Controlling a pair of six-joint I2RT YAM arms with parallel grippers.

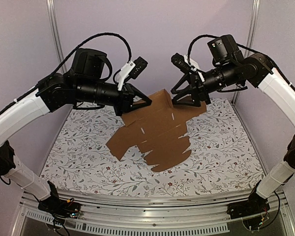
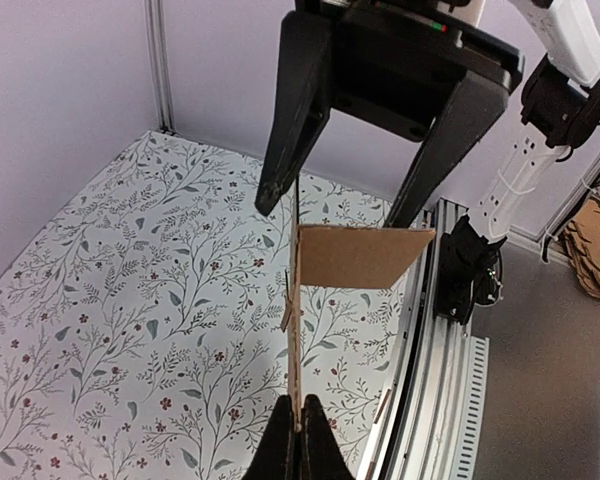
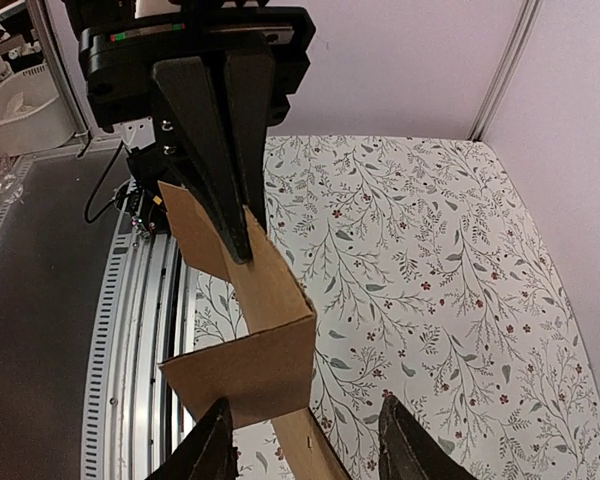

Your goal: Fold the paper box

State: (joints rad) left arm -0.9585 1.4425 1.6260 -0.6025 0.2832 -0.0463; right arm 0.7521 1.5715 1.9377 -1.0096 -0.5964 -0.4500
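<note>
The paper box (image 1: 155, 132) is found over the middle of the desk (image 1: 226, 157), with its far end raised and its near end lower, toward the arm bases. The left claw (image 1: 146, 102) is set at the box's far left edge and is closed on the board there. The right claw (image 1: 177, 100) is placed at the far right edge, opposite the left one. Its fingers are parted, and a folded panel is seen between them.
</note>
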